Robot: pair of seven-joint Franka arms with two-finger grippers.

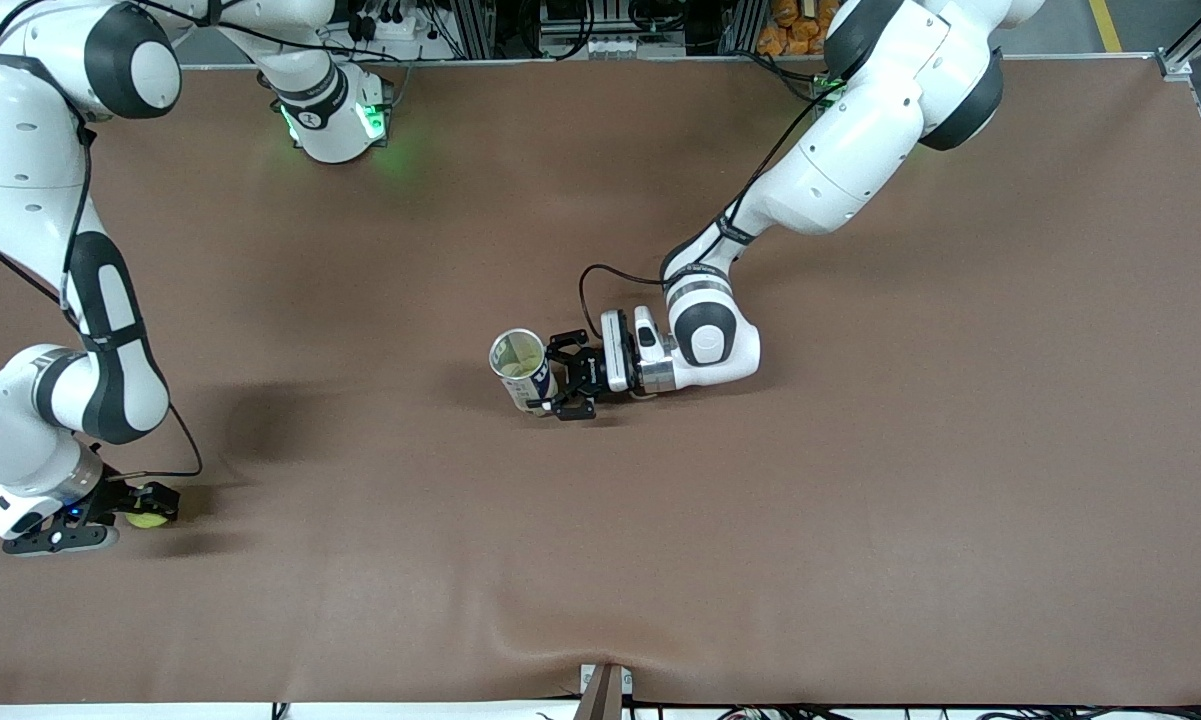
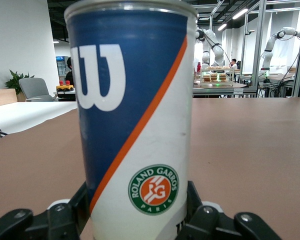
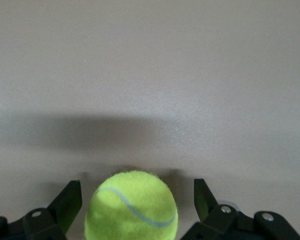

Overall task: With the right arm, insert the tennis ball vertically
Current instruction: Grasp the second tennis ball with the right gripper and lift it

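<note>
A yellow-green tennis ball (image 1: 146,517) lies on the brown table near the right arm's end, close to the front camera. My right gripper (image 1: 154,505) is down at the table with its fingers open around the ball, and a gap shows on each side of it in the right wrist view (image 3: 131,207). A blue and white ball can (image 1: 520,366) stands upright at the table's middle, its open mouth up. My left gripper (image 1: 558,377) is shut on the can's lower part; the can fills the left wrist view (image 2: 135,120).
The brown mat (image 1: 760,520) covers the whole table. The right arm's base (image 1: 335,120) glows green at the table's edge farthest from the camera. A small clamp (image 1: 605,690) sits at the nearest edge.
</note>
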